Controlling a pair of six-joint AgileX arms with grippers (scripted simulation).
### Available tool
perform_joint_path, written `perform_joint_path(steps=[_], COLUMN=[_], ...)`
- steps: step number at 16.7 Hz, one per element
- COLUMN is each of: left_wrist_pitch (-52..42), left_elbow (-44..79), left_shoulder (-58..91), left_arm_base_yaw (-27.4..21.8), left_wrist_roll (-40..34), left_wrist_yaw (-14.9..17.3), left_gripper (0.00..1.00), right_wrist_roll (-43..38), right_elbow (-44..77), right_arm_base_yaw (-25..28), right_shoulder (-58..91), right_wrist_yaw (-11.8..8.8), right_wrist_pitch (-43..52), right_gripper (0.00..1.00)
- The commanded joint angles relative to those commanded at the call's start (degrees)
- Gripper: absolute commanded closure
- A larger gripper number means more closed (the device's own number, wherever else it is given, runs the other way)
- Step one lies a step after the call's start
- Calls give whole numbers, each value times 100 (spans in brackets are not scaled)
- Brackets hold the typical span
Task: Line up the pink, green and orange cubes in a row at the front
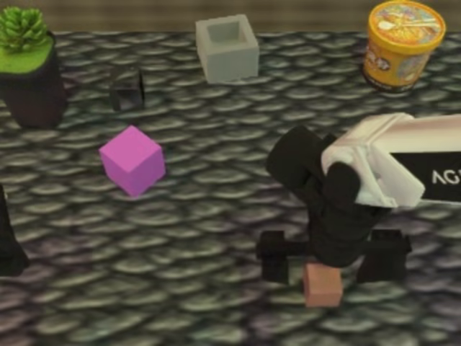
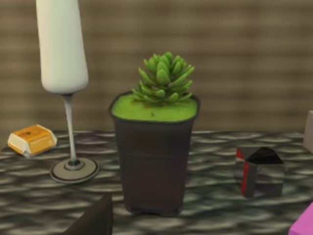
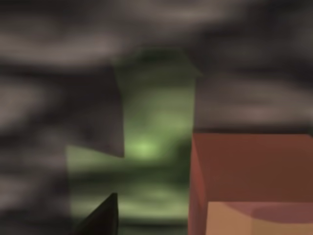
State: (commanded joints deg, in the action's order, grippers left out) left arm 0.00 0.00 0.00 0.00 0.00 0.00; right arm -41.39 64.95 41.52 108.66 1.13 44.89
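Observation:
The pink cube [image 1: 132,159] rests on the table left of centre, and one corner of the pink cube [image 2: 304,223] shows in the left wrist view. The orange cube [image 1: 322,284] sits near the front edge, right of centre. My right gripper [image 1: 328,264] hangs over it, open, with one dark finger on either side of the cube and wide of it. In the right wrist view the orange cube [image 3: 249,181] is close beside one fingertip [image 3: 105,215], with a blurred green patch [image 3: 151,147] between them. The green cube is hidden in the top view. My left gripper [image 1: 7,241] is parked at the left edge.
A potted succulent [image 1: 29,65] stands at the back left, with a small dark cube [image 1: 127,92] near it. A pale grey hollow box [image 1: 227,48] is at the back centre and a yellow tub [image 1: 400,45] at the back right. A tall glass [image 2: 63,88] and a small burger box [image 2: 32,139] appear in the left wrist view.

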Motion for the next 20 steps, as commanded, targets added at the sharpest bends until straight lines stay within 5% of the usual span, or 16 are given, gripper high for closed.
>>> perform_joint_path(steps=[8, 14, 20], left_wrist_pitch=[0, 0, 0], left_elbow=[0, 0, 0], left_shoulder=[0, 0, 0], left_arm_base_yaw=[0, 0, 0], left_wrist_roll=[0, 0, 0], left_wrist_yaw=[0, 0, 0], left_gripper=[0, 0, 0], right_wrist_roll=[-10, 7, 1246], right_elbow=[845, 888, 1921], right_arm_base_yaw=[63, 32, -304], right_shoulder=[-566, -586, 168], right_wrist_yaw=[-3, -2, -14], right_wrist_pitch=[1442, 1499, 1849], right_gripper=[0, 0, 0])
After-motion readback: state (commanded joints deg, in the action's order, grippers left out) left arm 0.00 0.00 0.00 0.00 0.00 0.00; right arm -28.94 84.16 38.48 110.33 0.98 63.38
